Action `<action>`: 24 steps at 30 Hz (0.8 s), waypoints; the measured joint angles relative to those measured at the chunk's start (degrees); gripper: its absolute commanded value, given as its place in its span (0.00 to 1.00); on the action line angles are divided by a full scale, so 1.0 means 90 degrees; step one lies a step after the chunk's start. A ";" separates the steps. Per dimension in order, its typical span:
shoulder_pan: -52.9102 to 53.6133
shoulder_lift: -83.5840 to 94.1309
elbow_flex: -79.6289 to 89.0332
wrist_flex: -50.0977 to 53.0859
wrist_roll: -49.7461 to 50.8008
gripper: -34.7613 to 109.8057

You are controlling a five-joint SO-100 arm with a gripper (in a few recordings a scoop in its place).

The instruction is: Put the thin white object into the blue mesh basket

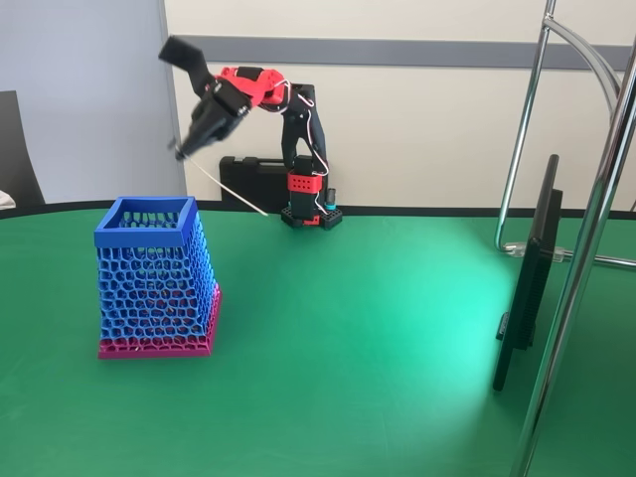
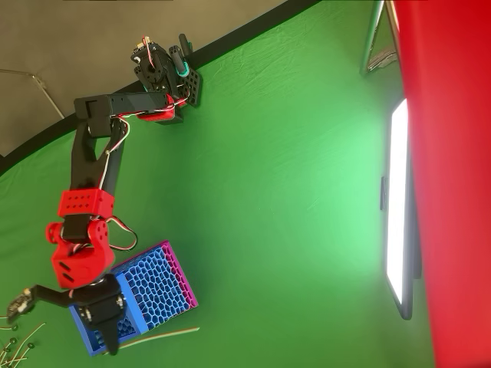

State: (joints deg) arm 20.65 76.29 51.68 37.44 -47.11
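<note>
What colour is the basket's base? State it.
Magenta-pink, under blue honeycomb mesh; the blue mesh basket shows it best in the fixed view.

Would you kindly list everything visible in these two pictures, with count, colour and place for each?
thin white object: one, white, held at its upper end by the gripper, slanting down to the right in the fixed view, its free end in the air beside the basket.
blue mesh basket: one, blue honeycomb mesh with a magenta-pink base, upright on the table at the left of the fixed view.
table: one, green surface with a dark edge.
black case: one, black, behind the arm's base.
flat screen: one, dark, standing at the right of the fixed view.
metal stand: one, chrome tubes at the right.
thin sticks: several, pale, bottom left of the overhead view.
gripper: one, black on a red and black arm, above the basket's rim, shut on the thin white object.
</note>
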 measured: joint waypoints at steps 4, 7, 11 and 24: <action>0.0264 0.0273 0.0586 -0.0918 -0.1016 0.25; 0.0410 0.0469 0.1201 -0.1572 -0.1650 0.25; 0.0518 0.0840 0.2373 -0.2637 -0.2490 0.25; 0.0674 0.1670 0.3076 -0.2871 -0.3105 0.24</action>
State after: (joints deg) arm 26.72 91.32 79.37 11.60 -75.06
